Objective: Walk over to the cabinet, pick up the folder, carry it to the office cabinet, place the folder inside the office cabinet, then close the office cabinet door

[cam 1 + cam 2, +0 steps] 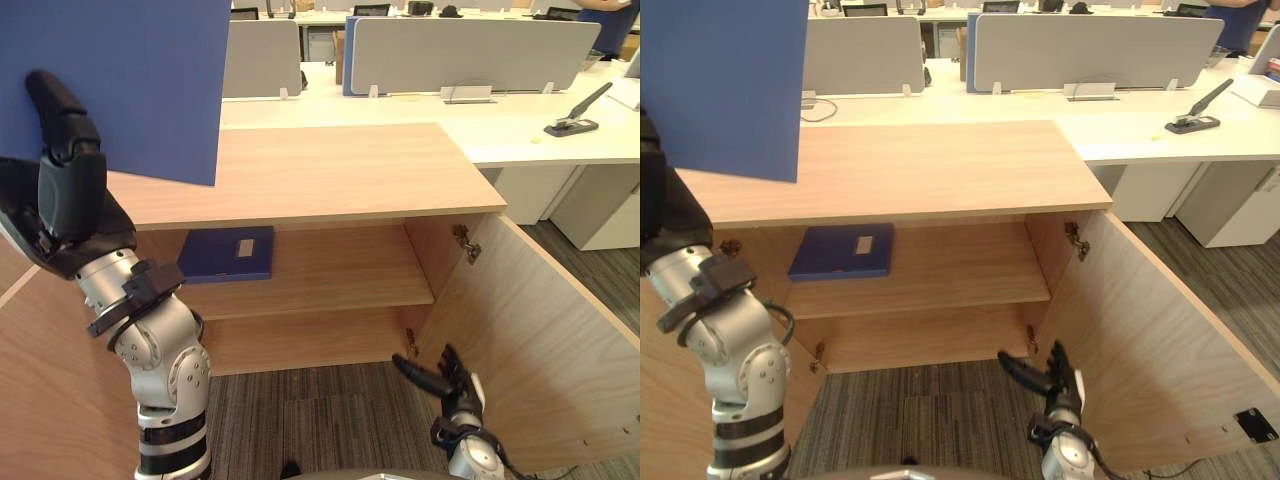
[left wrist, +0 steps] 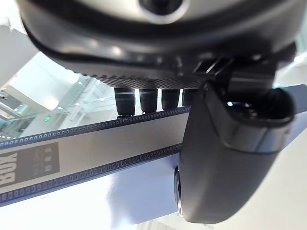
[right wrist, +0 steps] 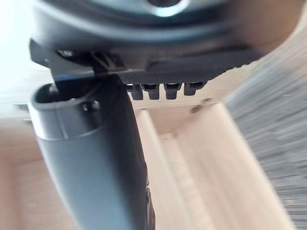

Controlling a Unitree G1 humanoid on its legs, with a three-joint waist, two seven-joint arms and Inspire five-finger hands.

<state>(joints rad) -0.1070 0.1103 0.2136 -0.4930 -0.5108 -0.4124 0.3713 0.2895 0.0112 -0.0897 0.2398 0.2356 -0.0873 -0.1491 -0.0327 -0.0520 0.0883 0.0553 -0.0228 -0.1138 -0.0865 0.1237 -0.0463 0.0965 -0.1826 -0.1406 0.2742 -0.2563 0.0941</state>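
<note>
My left hand holds a large blue folder raised upright above the left end of the wooden cabinet's top. In the left wrist view the thumb and fingers pinch the folder's labelled spine. A second blue folder lies flat on the upper shelf inside the open cabinet, at its left. My right hand hangs low in front of the cabinet's floor, fingers straight and holding nothing, just beside the open right door.
The cabinet's left door also stands open beside my left arm. Behind the cabinet are white desks with grey dividers and a black stapler. White drawer units stand at the right. A person stands far back right.
</note>
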